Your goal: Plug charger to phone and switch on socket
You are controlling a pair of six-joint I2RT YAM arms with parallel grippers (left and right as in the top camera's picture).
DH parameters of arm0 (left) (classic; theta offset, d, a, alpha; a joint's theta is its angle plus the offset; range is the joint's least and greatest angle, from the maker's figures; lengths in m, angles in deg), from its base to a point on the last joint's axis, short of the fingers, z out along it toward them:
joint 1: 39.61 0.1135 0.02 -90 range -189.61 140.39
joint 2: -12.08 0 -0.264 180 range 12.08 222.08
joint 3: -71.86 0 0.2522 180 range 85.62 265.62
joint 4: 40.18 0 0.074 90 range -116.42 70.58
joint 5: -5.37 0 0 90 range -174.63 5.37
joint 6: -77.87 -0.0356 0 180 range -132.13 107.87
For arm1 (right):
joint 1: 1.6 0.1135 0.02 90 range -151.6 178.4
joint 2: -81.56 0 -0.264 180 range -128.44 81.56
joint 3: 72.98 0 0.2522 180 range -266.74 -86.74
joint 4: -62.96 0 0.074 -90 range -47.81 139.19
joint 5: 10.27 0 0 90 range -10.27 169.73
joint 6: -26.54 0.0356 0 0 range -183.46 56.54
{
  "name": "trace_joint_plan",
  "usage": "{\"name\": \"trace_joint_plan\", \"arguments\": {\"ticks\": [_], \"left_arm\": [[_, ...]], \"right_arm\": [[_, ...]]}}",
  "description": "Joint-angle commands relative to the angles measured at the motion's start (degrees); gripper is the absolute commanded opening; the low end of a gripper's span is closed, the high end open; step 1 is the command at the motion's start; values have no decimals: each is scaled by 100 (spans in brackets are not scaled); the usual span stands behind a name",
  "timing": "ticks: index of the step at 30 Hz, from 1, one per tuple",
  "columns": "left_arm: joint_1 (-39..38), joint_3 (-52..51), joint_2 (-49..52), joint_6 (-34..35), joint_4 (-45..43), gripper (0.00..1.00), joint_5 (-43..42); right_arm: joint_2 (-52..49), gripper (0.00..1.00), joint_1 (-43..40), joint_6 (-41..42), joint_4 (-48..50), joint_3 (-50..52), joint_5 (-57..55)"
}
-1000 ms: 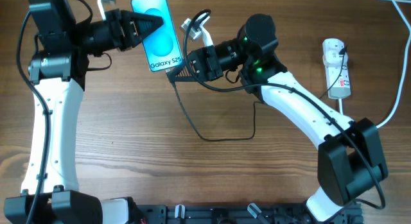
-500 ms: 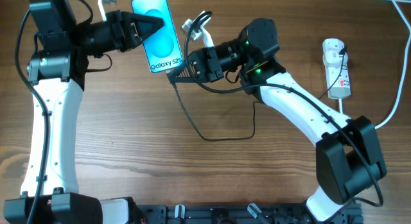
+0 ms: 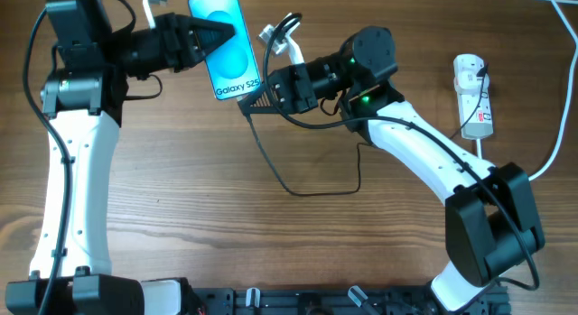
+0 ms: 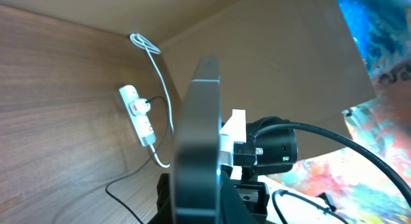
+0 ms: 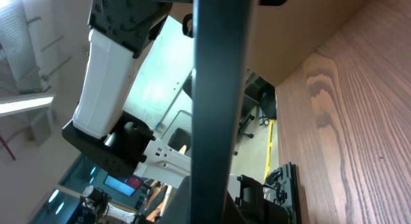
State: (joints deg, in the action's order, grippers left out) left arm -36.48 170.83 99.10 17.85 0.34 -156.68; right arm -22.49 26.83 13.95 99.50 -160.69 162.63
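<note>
Firmly, left claw (image 3: 215,36) clamps the phone (image 3: 237,67); right claw (image 3: 256,100) pinches the charger (image 3: 268,159).

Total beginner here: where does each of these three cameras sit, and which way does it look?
Overhead: above the table, looking straight down; left arm and right arm show, left pincer gripping the phone, right pincer holding the charger at its lower end.
Left wrist: on the left arm, looking along the phone's edge towards the socket; the right arm's tip shows behind.
Right wrist: on the right arm, facing the phone edge-on; the left arm shows beyond.
Shared: both wrist views see the phone edge-on; overhead and left wrist show the socket.
</note>
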Motion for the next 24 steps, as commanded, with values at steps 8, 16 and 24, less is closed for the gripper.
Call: {"name": "trace_joint_plan", "arguments": {"ticks": [8, 16, 24], "left_arm": [[-566, -463, -2, -378, 225, 4, -282], [-66, -463, -2, -385, 109, 4, -175], [1663, -463, -2, -385, 131, 4, -177]], "right_arm": [[203, 12, -33, -254, -101, -520, -2468], [203, 5, -33, -1814, -1987, -520, -1504], [203, 23, -33, -3560, -4260, -520, -2009]]}}
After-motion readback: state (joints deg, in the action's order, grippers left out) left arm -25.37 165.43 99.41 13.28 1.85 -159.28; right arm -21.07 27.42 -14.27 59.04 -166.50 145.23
